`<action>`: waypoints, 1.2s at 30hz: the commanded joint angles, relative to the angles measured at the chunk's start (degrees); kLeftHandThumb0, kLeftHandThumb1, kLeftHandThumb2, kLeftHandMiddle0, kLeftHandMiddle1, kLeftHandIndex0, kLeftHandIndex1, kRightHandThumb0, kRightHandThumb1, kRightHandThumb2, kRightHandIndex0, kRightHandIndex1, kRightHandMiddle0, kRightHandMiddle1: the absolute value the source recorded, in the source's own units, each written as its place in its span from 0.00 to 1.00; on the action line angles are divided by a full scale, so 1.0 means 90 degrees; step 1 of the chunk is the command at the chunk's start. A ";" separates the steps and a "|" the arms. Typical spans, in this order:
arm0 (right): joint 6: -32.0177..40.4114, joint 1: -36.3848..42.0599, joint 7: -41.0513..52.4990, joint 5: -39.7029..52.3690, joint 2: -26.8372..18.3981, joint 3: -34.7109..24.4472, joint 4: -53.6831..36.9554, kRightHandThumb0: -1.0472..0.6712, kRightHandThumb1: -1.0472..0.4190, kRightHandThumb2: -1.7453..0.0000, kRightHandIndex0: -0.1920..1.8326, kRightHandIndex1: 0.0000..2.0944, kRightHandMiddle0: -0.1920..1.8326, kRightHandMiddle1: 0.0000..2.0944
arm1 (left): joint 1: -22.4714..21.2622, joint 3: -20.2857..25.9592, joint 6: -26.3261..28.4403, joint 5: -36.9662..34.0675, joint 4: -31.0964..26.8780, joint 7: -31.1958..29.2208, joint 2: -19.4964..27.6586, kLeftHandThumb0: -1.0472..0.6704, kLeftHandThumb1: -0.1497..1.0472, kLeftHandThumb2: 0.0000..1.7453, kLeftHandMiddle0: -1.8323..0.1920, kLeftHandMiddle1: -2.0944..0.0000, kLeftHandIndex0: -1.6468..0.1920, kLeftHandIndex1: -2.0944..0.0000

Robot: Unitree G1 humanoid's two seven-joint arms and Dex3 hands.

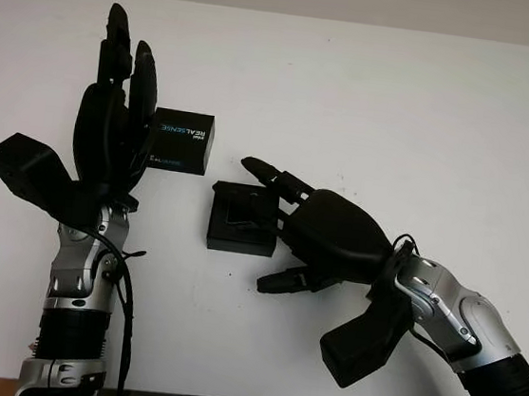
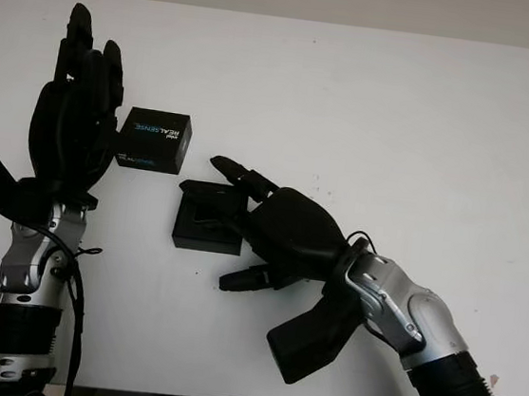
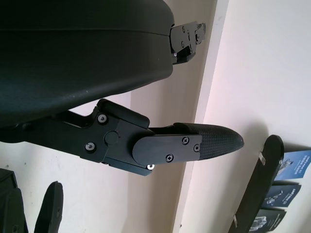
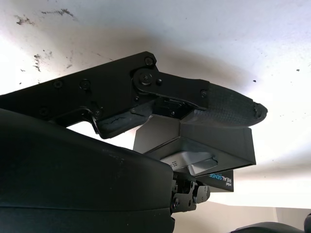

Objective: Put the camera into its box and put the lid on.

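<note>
The open black box (image 1: 241,222) sits at the table's middle. Inside it lies the silver camera (image 4: 190,163), seen in the right wrist view. My right hand (image 1: 271,220) is open at the box's right side. Its fingers (image 1: 267,174) reach over the box's top, and its thumb (image 1: 284,281) hangs apart in front of the box. The black lid (image 1: 183,141), printed REALSENSE, lies left of and behind the box. My left hand (image 1: 118,95) is open, raised beside the lid's left edge and covering that edge.
The white table (image 1: 399,108) stretches wide to the right and to the back. Its front edge runs close under both forearms. A black wrist camera mount (image 1: 363,343) juts from my right arm near that edge.
</note>
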 commanded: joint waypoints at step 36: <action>0.0564 0.0371 0.0260 0.0621 -0.0047 -0.0079 0.0216 0.09 0.00 0.65 0.01 0.02 0.06 0.01 | 0.0218 0.0027 0.0116 0.0124 -0.0465 0.0131 0.0111 0.18 1.00 0.27 1.00 1.00 1.00 1.00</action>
